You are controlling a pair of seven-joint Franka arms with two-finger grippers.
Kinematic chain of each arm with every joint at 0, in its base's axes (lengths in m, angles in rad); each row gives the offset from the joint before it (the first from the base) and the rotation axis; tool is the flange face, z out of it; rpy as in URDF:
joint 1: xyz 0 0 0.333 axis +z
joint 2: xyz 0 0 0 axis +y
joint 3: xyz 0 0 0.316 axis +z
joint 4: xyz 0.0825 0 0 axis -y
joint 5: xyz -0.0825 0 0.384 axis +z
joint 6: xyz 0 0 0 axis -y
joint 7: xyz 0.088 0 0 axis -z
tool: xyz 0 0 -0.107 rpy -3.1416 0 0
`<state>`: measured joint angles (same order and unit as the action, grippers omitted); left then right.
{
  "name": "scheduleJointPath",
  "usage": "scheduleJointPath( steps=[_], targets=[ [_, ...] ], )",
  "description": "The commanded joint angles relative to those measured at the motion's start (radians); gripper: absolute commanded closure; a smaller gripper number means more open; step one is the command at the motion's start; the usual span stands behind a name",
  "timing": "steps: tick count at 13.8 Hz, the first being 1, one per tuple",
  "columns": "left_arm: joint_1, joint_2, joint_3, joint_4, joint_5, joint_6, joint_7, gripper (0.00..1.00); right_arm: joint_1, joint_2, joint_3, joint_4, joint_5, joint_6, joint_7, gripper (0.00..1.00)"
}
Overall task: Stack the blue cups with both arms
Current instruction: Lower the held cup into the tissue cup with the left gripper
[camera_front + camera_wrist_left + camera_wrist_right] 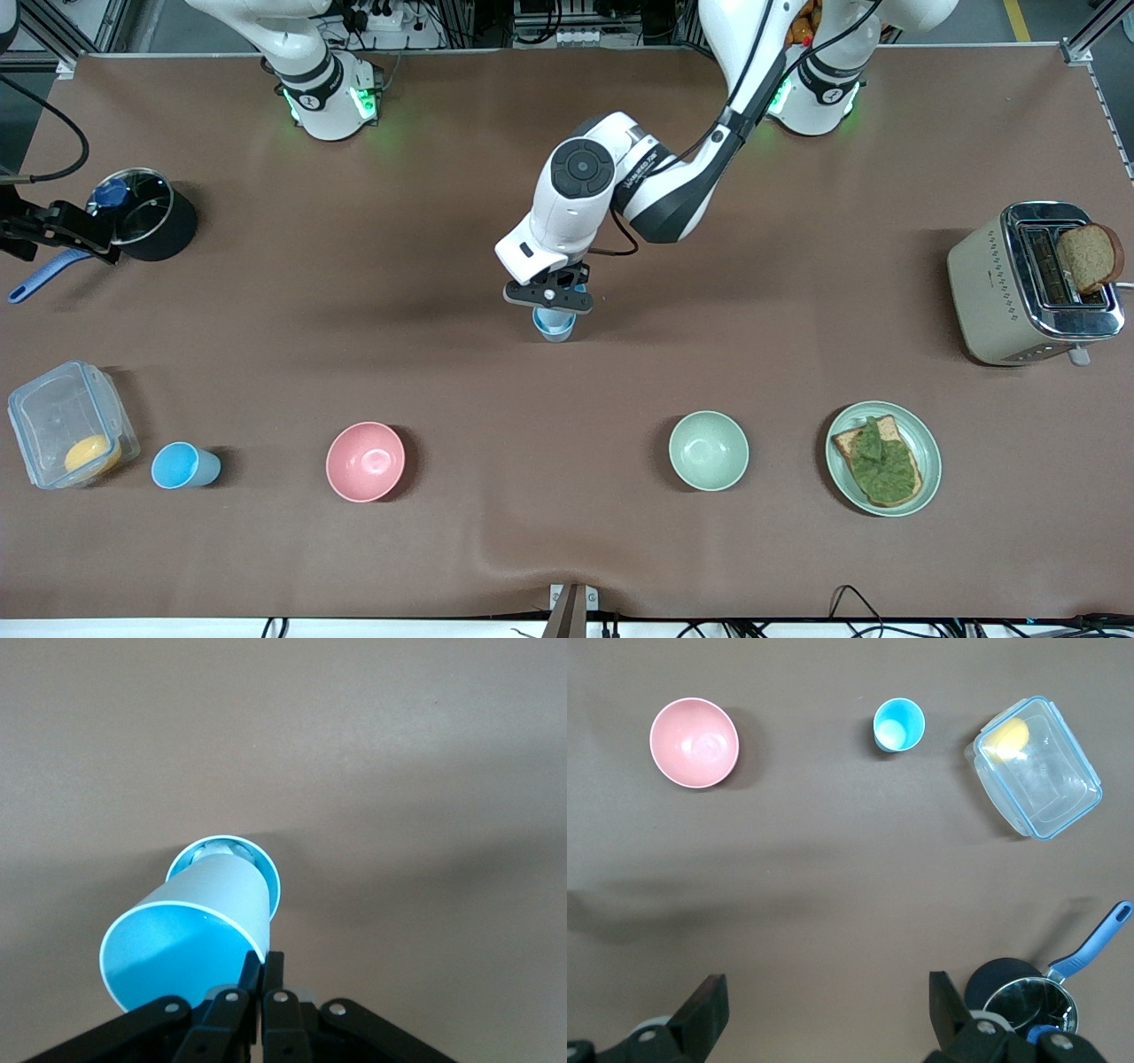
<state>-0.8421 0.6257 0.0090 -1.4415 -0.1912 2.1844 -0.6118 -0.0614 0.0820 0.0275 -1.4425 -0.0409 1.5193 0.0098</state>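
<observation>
My left gripper [551, 299] is over the middle of the table, shut on the rim of a blue cup [554, 324]. In the left wrist view the gripper [263, 970] pinches that cup's [199, 912] wall, and the cup leans with its base inside a second blue cup [273, 879] standing on the table. A third blue cup [184, 465] stands upright between the clear box and the pink bowl; it also shows in the right wrist view [898, 724]. My right gripper [84, 235] waits open and empty beside the black pot, its gripper [826, 1014] high over bare table.
A black pot [146, 215] with a blue handle and a clear box [69, 425] stand at the right arm's end. A pink bowl [365, 461] and a pale green bowl [708, 450] sit near the front. A plate of toast [883, 457] and a toaster [1032, 283] are at the left arm's end.
</observation>
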Motion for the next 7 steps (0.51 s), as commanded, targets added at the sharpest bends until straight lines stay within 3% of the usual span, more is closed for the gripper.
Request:
scheduleJointPath(
  steps=[1,3,7],
  targets=[
    [-0.020,0.000,0.035,0.007,-0.020,-0.020,-0.016,0.88,-0.005,-0.021,-0.008,-0.004,0.021,-0.010,0.002,0.00],
    [-0.026,0.002,0.046,0.009,-0.022,-0.023,-0.016,0.83,-0.005,-0.021,-0.008,-0.004,0.021,-0.022,-0.001,0.00],
    [-0.026,-0.007,0.083,0.016,-0.025,-0.058,-0.011,0.59,-0.005,-0.015,-0.006,0.016,0.027,-0.027,-0.004,0.00]
  ],
)
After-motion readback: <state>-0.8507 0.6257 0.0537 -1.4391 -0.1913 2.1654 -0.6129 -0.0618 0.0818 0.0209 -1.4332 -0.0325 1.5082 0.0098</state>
